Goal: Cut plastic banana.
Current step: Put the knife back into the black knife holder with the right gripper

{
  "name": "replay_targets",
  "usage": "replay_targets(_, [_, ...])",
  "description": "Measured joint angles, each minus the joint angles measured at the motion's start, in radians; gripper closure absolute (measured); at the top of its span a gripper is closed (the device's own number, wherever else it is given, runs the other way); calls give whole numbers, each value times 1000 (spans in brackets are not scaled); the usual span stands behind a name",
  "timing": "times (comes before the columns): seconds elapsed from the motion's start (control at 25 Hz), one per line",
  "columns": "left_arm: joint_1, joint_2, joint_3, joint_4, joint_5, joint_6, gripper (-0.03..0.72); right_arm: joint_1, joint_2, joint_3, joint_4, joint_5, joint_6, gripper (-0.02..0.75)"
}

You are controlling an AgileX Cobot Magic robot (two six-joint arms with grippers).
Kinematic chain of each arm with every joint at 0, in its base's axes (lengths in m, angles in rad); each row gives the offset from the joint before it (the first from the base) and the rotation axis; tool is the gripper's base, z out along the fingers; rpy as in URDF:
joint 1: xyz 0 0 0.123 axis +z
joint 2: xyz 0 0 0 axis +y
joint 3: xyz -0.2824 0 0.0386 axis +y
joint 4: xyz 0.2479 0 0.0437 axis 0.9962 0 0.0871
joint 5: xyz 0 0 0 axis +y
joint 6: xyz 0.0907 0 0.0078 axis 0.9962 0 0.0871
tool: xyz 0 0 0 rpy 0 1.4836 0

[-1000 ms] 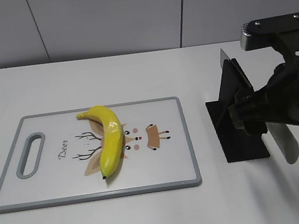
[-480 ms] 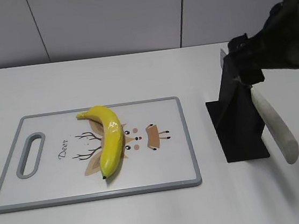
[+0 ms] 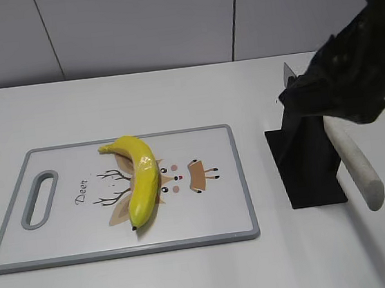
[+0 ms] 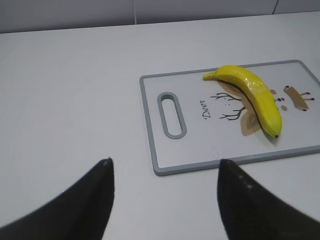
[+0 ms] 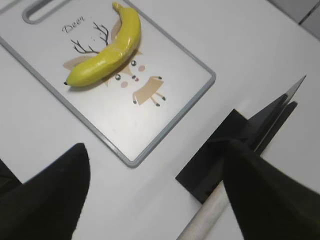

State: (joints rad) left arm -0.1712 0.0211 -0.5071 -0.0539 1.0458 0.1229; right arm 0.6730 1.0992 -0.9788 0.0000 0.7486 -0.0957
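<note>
the plastic banana (image 3: 139, 177) lies alone on the grey-rimmed cutting board (image 3: 242, 180), across the deer drawing, whole and touched by nothing. right of the board stands a black knife stand (image 3: 309, 158) with a knife (image 3: 351, 161) in it, the pale handle sticking out toward the front. the right gripper (image 5: 155, 195) hangs over the stand with its fingers wide apart, not gripping the handle, and the left gripper (image 4: 165, 200) is also wide open over the bare table (image 4: 70, 100), well apart from the board.

the right arm (image 3: 352, 80) has risen and swung in over the black knife stand (image 3: 306, 166) (its metal wrist bracket now out of the exterior view), while the pale knife handle (image 3: 353, 160) has stayed in the same place and at the same tilt.
</note>
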Motion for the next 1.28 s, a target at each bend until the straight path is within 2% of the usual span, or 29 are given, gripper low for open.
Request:
replay_targets(0.2, [0,0,0,-2,0,0,35,0,-182,58,26,0,-50,116])
replay_targets(0.52, [0,0,0,-3,0,0,65,0,-551,374,32,16,-58,141])
replay_targets(0.68, [0,0,0,-3,0,0,89,0,-760,474,33,37,-59,158])
replay_targets(1.0, [0,0,0,-4,0,0,97,0,-1056,538,51,161,-36,178])
replay_targets(1.28, [0,0,0,-4,0,0,103,0,-1105,556,76,187,-31,180])
